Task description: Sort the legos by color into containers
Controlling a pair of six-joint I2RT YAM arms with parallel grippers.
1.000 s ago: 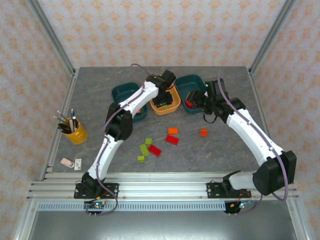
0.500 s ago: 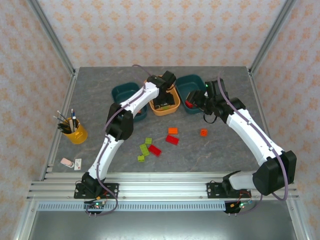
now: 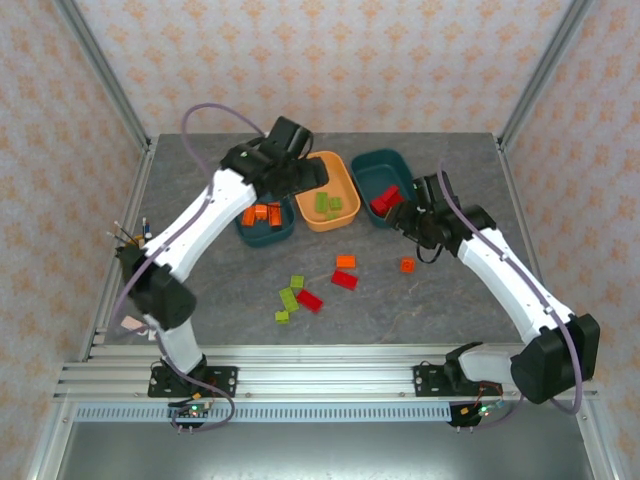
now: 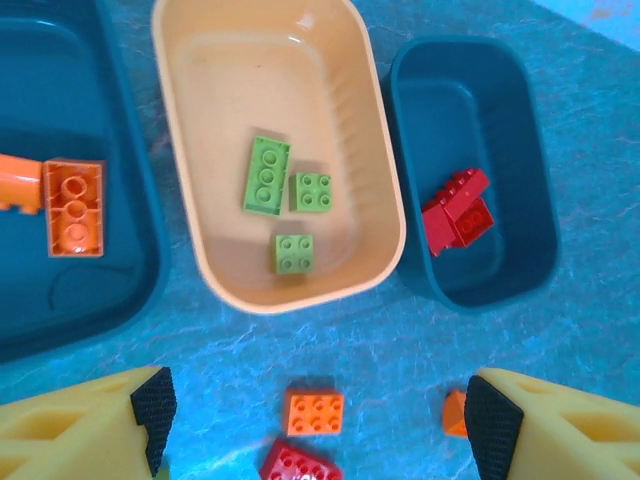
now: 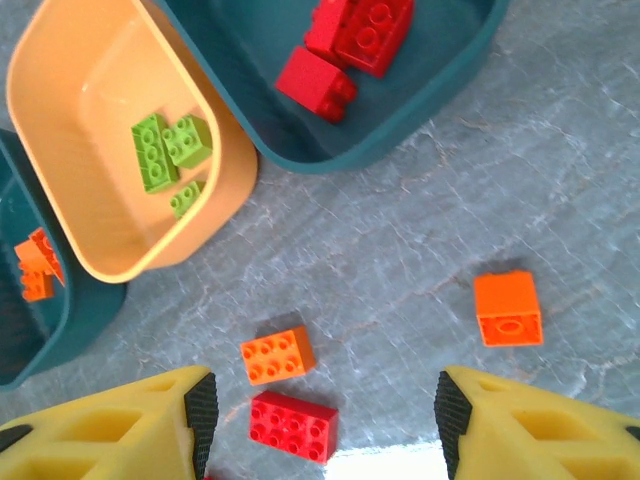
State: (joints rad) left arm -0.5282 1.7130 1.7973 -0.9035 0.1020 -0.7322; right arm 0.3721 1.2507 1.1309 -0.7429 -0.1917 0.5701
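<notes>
My left hand [image 4: 322, 415] hangs spread and empty by the shallow orange plastic tray [image 4: 385, 200], which collects lime-green bricks [image 4: 265, 173]. Orange bricks [image 4: 73, 208] fill the dark teal plastic tray [image 4: 70, 90] at its 9 o'clock. My right hand [image 5: 325, 405], also spread, hovers over loose bricks [image 5: 278, 355] at 6 on the tabletop [image 5: 400, 230].

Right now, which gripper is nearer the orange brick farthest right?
Right. The right gripper sits by the right teal tray, just beyond the brick; the left gripper is at the orange tray's left rim, farther off.
</notes>
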